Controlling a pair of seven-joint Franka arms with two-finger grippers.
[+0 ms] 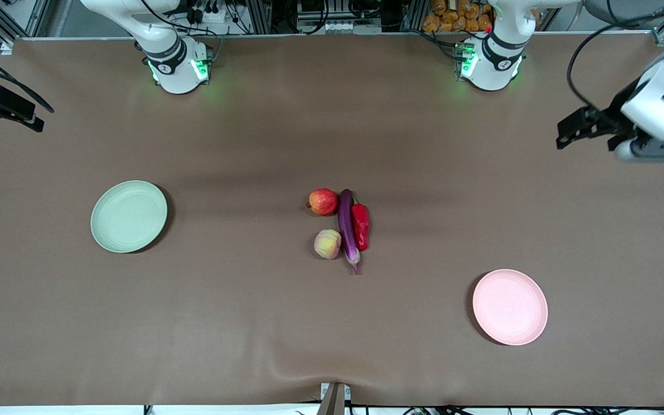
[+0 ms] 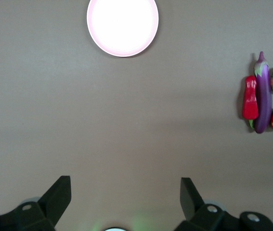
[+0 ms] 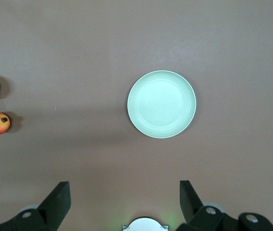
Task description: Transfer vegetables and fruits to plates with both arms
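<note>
The purple eggplant [image 1: 347, 227] lies mid-table with the red chili pepper [image 1: 360, 226] touching it on the left arm's side. The red apple [image 1: 323, 202] and the peach [image 1: 327, 244] sit on its other side, the peach nearer the camera. The green plate [image 1: 129, 216] is empty toward the right arm's end. The pink plate [image 1: 510, 307] is empty toward the left arm's end. My left gripper [image 1: 568, 135] [image 2: 125, 190] is open and empty, high over the left arm's end. My right gripper [image 1: 26, 115] [image 3: 125, 192] is open and empty, high over the right arm's end.
The arms' green-lit bases [image 1: 179, 66] [image 1: 490, 63] stand along the table's top edge. A brown cloth [image 1: 251, 323] covers the table, with a ripple at the front edge. The left wrist view shows the pink plate [image 2: 123, 24]; the right wrist view shows the green plate [image 3: 161, 104].
</note>
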